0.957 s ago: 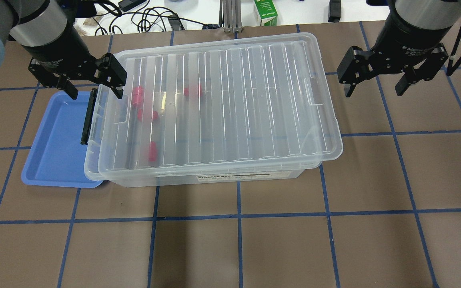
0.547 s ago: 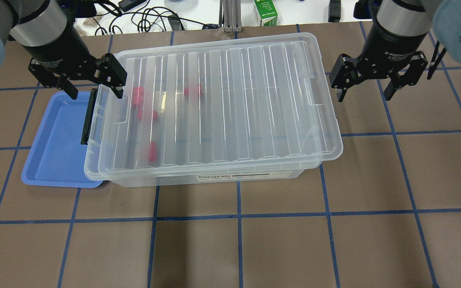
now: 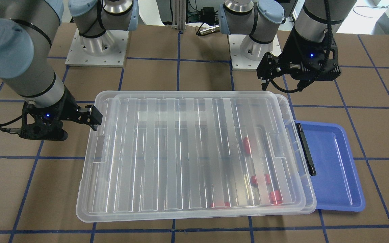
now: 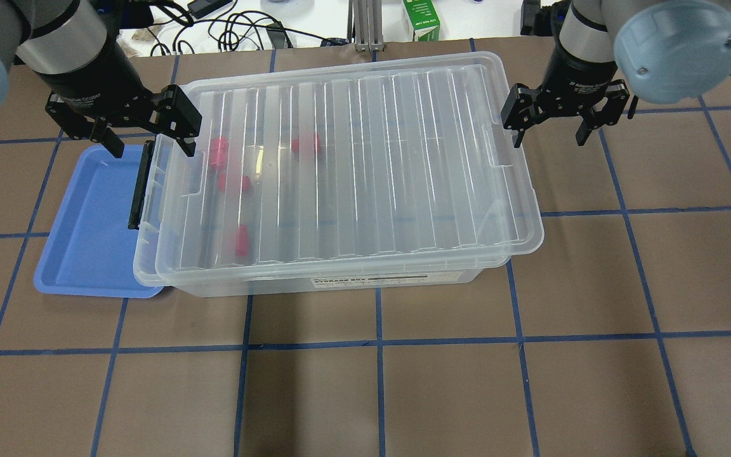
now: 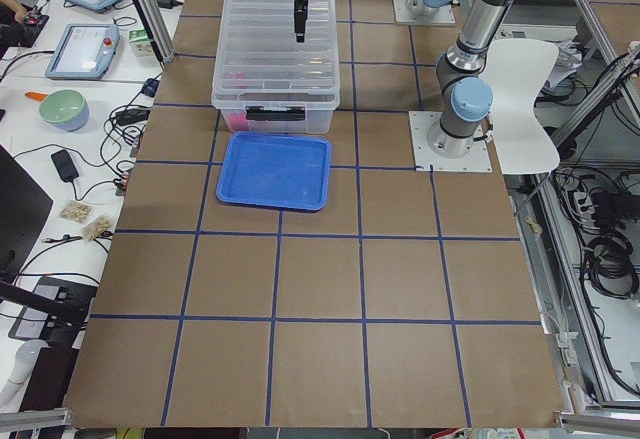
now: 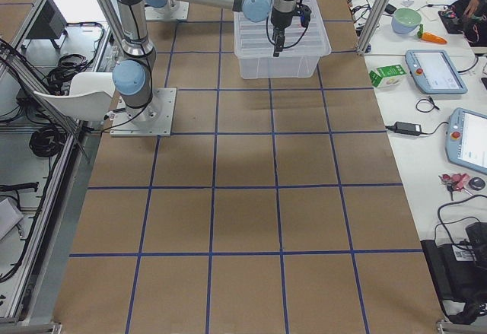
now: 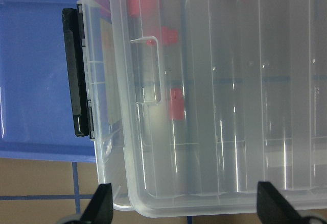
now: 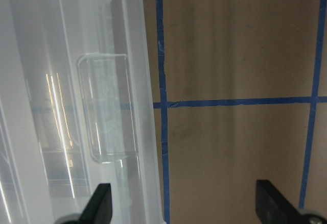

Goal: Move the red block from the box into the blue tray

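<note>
The box is a clear bin with its ribbed lid on, in mid-table. Several red blocks lie inside under the lid, near its left end; several show in the left wrist view. The blue tray lies against the box's left end, beside the black latch bar. My left gripper is open and empty above the box's near-left corner, which sits between its fingertips. My right gripper is open and empty just off the box's right end, whose rim shows at the left of the right wrist view.
A green carton and cables lie past the table's far edge. Blue tape lines cross the brown table. The tray and box also show in the front-facing view.
My right gripper has moved left and away from me, up to the box's right end. The left gripper, box, tray and blocks have not moved.
</note>
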### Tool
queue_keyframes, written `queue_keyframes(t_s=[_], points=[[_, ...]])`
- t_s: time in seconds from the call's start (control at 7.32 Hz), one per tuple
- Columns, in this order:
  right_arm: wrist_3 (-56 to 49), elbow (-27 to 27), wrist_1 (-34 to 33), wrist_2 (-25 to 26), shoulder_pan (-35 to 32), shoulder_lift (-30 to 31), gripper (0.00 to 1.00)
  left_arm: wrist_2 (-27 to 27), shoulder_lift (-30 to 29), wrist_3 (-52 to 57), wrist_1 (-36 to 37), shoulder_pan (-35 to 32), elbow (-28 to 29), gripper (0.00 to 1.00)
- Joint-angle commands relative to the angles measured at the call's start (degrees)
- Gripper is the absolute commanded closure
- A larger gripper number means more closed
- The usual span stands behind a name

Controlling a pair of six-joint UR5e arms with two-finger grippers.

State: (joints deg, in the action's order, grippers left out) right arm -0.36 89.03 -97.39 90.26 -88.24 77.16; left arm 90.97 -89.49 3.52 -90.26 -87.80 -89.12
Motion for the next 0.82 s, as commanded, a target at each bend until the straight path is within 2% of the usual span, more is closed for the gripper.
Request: queue_keyframes(t_s=[0.0, 0.68], points=[[0.01, 0.01, -2.09, -0.08, 0.00, -3.32, 0.00, 0.00, 0.02, 0.00, 0.00, 0.00, -0.08, 0.00], [-1.12, -0.08, -4.55, 0.18, 0.09, -5.71, 0.00, 0.00, 0.10, 0.00, 0.00, 0.00, 0.00, 0.00]])
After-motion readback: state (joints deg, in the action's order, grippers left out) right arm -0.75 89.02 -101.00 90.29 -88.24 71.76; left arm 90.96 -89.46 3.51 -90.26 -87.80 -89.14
